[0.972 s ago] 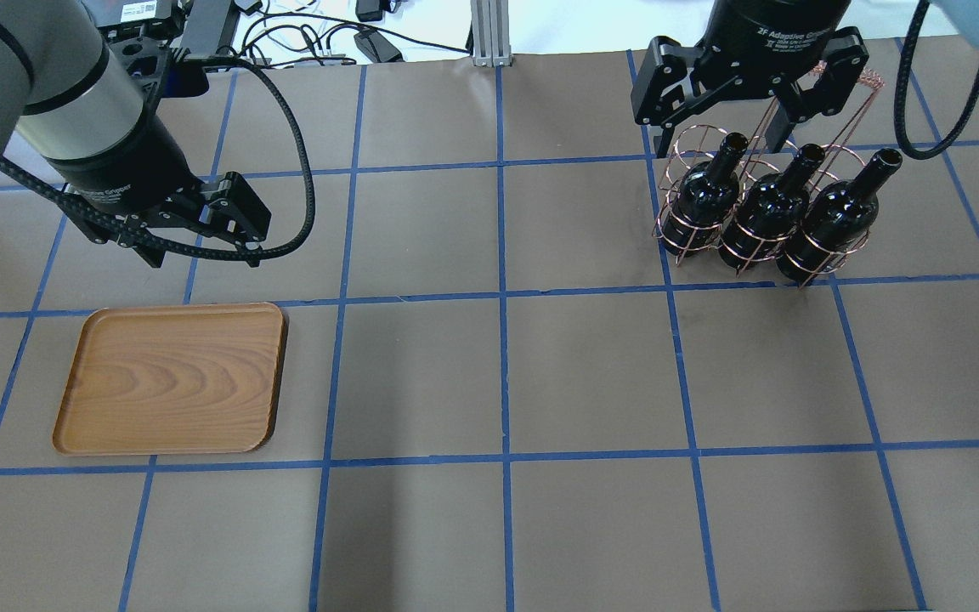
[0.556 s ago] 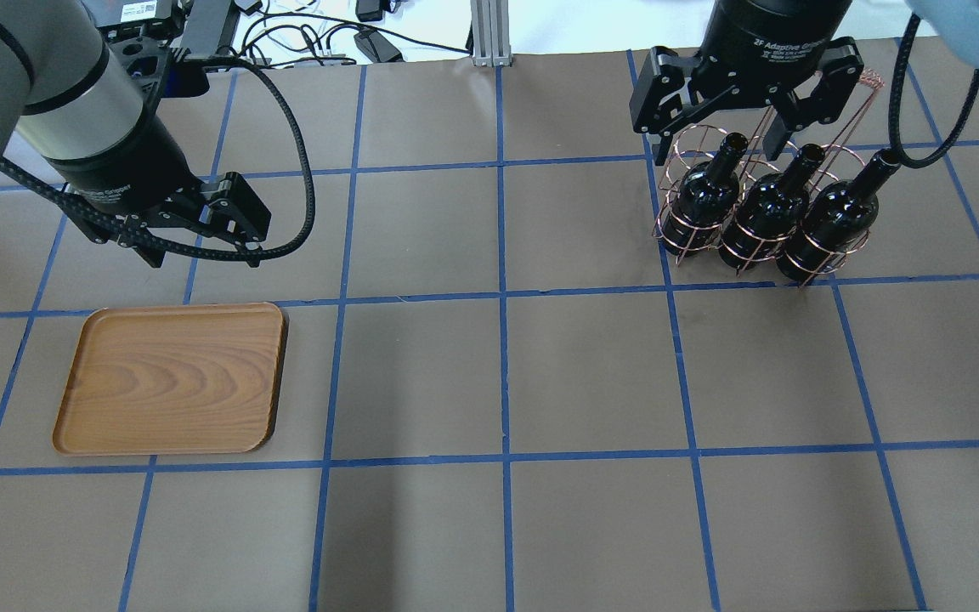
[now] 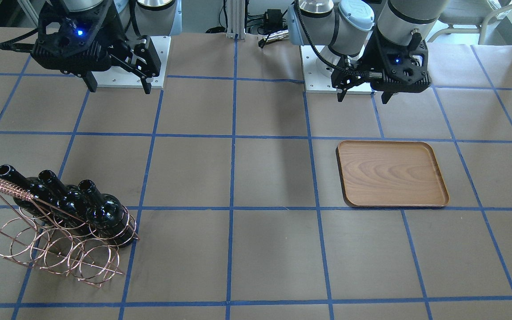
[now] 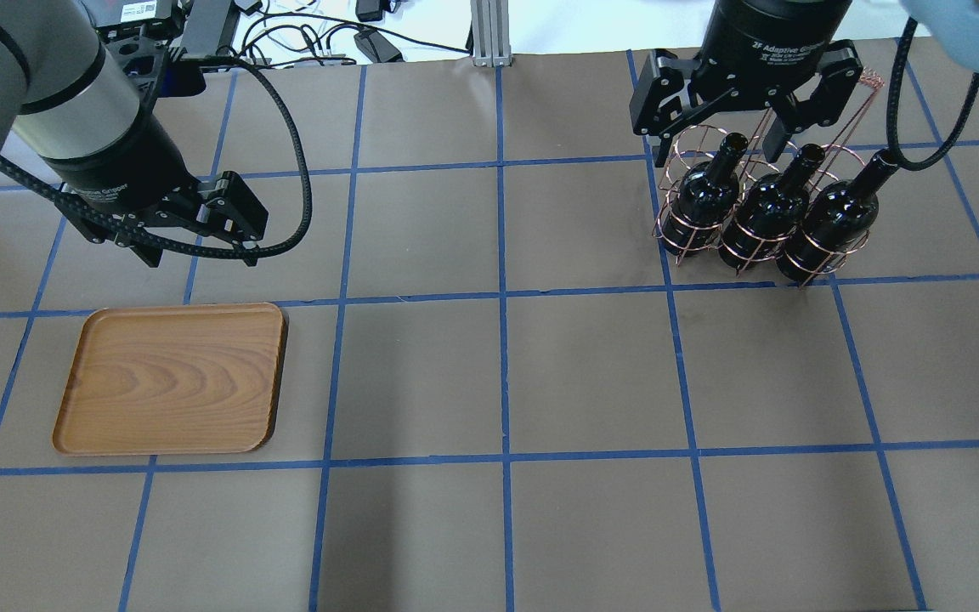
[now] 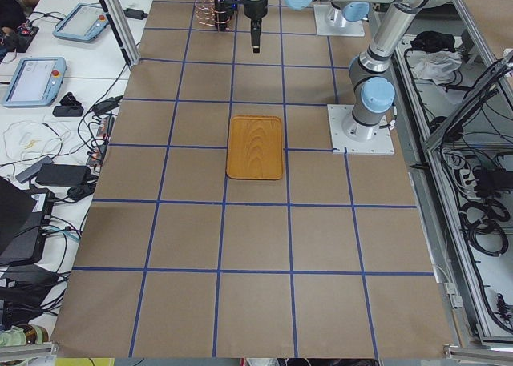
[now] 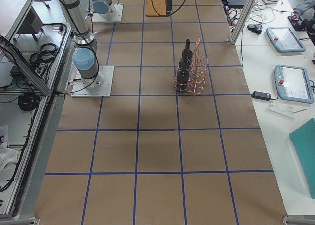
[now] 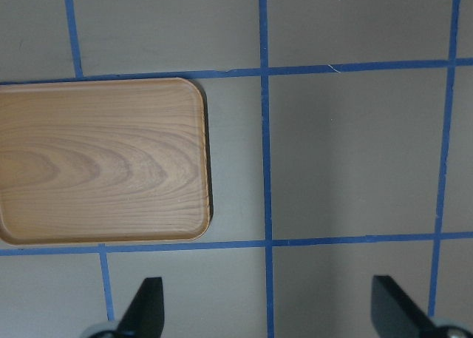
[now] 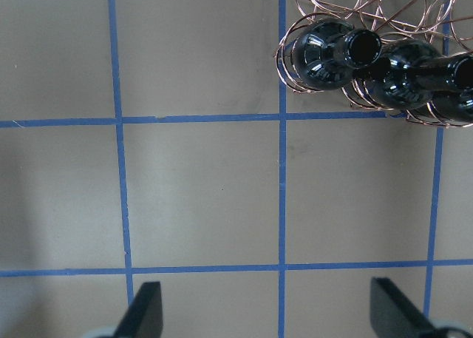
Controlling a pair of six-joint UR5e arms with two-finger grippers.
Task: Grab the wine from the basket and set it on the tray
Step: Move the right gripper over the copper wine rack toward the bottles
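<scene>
Three near-black wine bottles [image 4: 766, 208] stand upright in a row in the copper wire basket [image 4: 683, 143] at the far right; they also show in the front view [image 3: 105, 213], in the basket [image 3: 56, 253]. My right gripper [image 4: 723, 136] is open and empty, high above the table; in its wrist view [image 8: 270, 312] the bottles [image 8: 332, 53] lie at the top right, off its centre. The brown wooden tray [image 4: 171, 378] lies empty at the near left. My left gripper [image 4: 200, 253] is open and empty, hovering just beyond the tray's far edge [image 7: 96, 160].
Brown paper with a blue tape grid covers the table [image 4: 498, 382]. A black cable [image 4: 923, 157] of the right arm hangs near the rightmost bottle's neck. Cables and a metal post [image 4: 485, 34] lie beyond the far edge.
My right gripper has shifted slightly over the basket and its cable has swung toward the rightmost bottle's neck. The left gripper has hardly moved. Bottles, basket and tray have not moved.
</scene>
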